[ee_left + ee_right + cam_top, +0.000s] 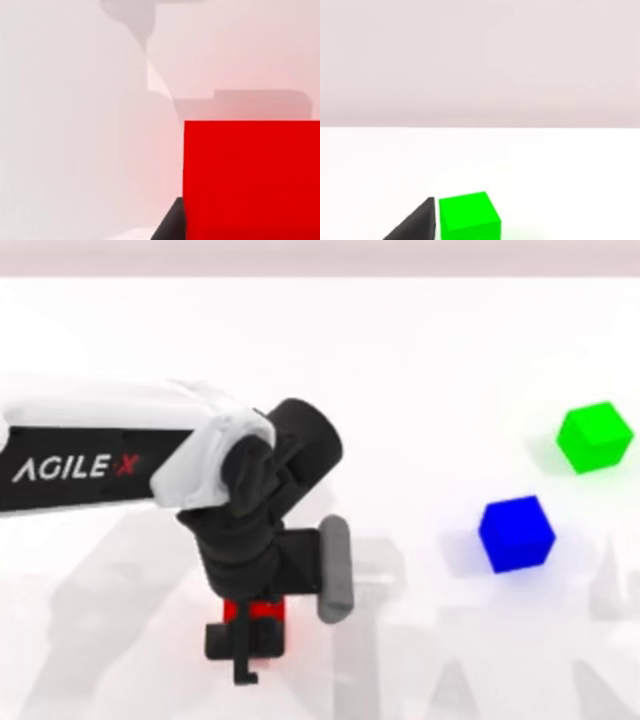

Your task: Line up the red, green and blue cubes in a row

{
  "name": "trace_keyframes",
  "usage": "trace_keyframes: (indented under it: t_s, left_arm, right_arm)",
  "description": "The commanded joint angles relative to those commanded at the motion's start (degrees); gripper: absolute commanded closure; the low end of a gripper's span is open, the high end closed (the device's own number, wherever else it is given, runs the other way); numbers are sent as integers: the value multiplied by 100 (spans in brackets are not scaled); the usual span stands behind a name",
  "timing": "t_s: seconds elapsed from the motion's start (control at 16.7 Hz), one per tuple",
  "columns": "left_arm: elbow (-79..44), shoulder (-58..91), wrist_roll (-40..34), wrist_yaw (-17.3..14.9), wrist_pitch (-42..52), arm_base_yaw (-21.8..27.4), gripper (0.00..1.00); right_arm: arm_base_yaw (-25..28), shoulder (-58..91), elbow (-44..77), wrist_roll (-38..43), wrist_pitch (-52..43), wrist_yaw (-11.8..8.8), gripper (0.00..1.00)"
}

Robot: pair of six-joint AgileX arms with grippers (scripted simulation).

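Observation:
The red cube [262,610] sits near the front of the table, left of centre, mostly covered by my left gripper [248,632]. That gripper comes down from above and is shut on the cube. In the left wrist view the red cube [250,180] looms large, with one dark fingertip [172,222] pressed against its side and the other hidden. The blue cube [516,533] lies to the right. The green cube [595,437] lies farther back near the right edge. My right arm is out of the top view; its wrist view shows one fingertip [420,225] and the green cube [468,215] beyond it.
The white table [400,360] stretches back to a pale wall [480,60]. The left arm's white and black body [150,455] reaches in from the left edge over the table's left half. Grey shadows lie along the front of the table.

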State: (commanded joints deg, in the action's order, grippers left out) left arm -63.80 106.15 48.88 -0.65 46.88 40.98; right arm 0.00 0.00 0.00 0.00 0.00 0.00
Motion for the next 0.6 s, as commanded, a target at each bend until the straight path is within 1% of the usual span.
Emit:
trace_keyframes:
  t_s: [0.24, 0.3, 0.6]
  left_arm:
    - [0, 0, 0, 0, 0, 0, 2]
    - [0, 0, 0, 0, 0, 0, 0]
    - [0, 0, 0, 0, 0, 0, 0]
  right_arm:
    - [0, 0, 0, 0, 0, 0, 0]
    - [0, 0, 0, 0, 0, 0, 0]
    - [0, 0, 0, 0, 0, 0, 0]
